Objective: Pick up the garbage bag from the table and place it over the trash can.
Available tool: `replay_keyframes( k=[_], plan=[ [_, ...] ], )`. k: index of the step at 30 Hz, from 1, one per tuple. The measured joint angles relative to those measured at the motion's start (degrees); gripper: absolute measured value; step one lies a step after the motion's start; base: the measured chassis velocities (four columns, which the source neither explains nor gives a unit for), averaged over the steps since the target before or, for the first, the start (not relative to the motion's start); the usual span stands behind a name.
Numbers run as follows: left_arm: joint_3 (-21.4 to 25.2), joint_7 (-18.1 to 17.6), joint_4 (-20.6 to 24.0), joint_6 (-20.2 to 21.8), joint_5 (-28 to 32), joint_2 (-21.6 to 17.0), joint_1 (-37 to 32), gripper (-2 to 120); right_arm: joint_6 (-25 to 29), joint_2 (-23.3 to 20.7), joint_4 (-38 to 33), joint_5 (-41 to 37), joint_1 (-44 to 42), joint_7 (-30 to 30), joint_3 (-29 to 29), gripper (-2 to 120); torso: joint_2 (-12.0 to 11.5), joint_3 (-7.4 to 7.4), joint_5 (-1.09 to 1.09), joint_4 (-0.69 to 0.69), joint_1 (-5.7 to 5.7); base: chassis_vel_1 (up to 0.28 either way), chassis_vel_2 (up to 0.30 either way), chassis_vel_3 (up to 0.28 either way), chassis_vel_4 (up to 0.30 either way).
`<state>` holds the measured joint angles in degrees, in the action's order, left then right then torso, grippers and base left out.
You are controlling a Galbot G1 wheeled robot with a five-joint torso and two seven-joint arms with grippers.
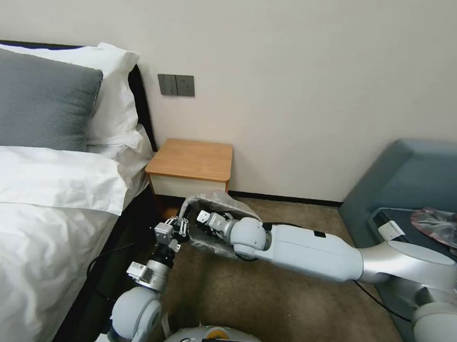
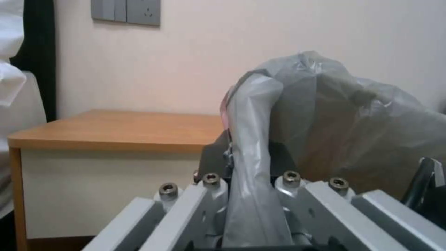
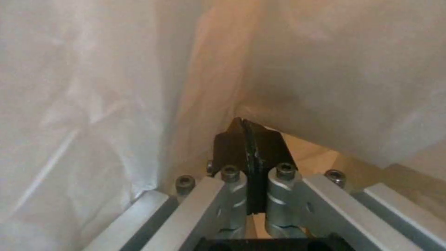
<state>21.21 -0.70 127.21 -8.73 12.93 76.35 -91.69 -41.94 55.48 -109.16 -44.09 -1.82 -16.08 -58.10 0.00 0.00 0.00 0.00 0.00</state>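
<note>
The garbage bag [image 1: 225, 201] hangs puffed up and open just in front of the table [image 1: 191, 159], low over the carpet. My left gripper [image 1: 182, 224] is shut on the bag's near left rim. In the left wrist view a strip of garbage bag [image 2: 253, 146] film runs between the dark fingers of the left gripper [image 2: 248, 155]. My right gripper [image 1: 202, 218] reaches into the bag's mouth from the right. In the right wrist view the right gripper [image 3: 245, 139] is shut, film [image 3: 325, 87] meeting its tips. The trash can is hidden.
A bed with white sheets [image 1: 31, 203] runs along the left, close to my left arm. A blue-grey sofa [image 1: 423, 170] with flat pinkish bags [image 1: 446, 225] stands at the right. Brown carpet [image 1: 291, 307] lies open between them. A black cable [image 1: 103, 256] loops by the bed.
</note>
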Motion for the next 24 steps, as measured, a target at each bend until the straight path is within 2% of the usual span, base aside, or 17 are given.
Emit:
replay_keyframes(
  k=[5, 7, 19, 24],
  plan=[
    [0.54, -0.13, -1.96, -0.3, 1.29, 0.16, 0.76, 6, -0.02, -0.85, -2.57, -5.44, 0.09, -2.83, 1.58, 0, 0.0, 0.0, 0.0, -0.01, 0.0, 0.0, 0.0, 0.0, 0.0],
    [0.73, -0.2, -3.21, -0.36, 2.18, 0.46, 1.17, 6, -0.03, -1.38, -4.32, -9.86, 0.87, -5.34, 2.38, 0, 0.0, 0.0, 0.0, 0.0, 0.0, 0.0, 0.0, 0.0, 0.0],
    [0.96, -0.66, -5.69, -0.53, 4.22, 1.15, 2.11, 6, -0.01, -4.18, -10.29, -22.61, 1.91, -11.32, 5.42, 0, 0.0, 0.0, 0.0, 0.0, 0.0, 0.0, 0.0, 0.0, 0.0],
    [0.97, -1.96, -6.68, -0.06, 6.42, 1.32, 2.35, 6, 0.01, -7.23, -13.67, -25.9, -1.15, -12.14, 10.29, 0, 0.0, 0.0, 0.01, -0.01, 0.0, 0.0, 0.0, 0.0, 0.0]
  ],
)
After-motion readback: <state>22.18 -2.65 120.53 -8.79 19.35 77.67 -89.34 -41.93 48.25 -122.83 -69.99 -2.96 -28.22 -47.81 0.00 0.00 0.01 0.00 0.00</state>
